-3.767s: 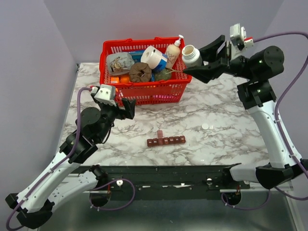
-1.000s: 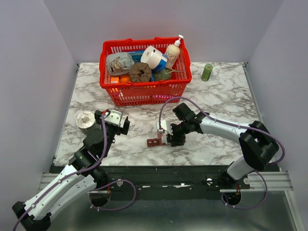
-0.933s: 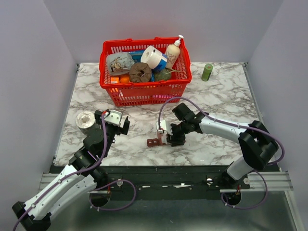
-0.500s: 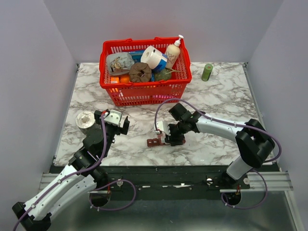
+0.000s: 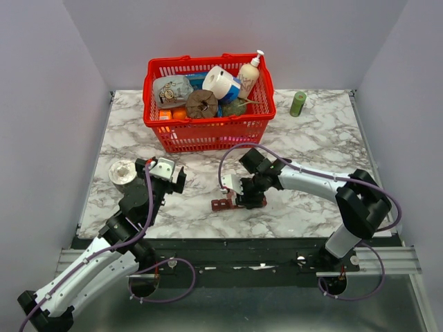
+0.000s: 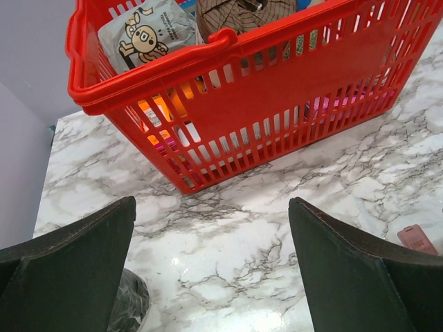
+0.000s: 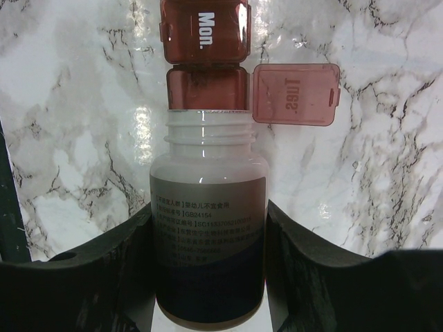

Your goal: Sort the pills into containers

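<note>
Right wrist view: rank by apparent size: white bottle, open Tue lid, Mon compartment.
1. white bottle: clearly largest, but also nearest the camera.
2-3. Tue lid and Mon compartment: look about equal. The Mon compartment is cut off by the frame's top edge, so no ranking between them.

The bottle turns its mouth away from me, contents unclear; the pill strip runs past the top edge.
</note>
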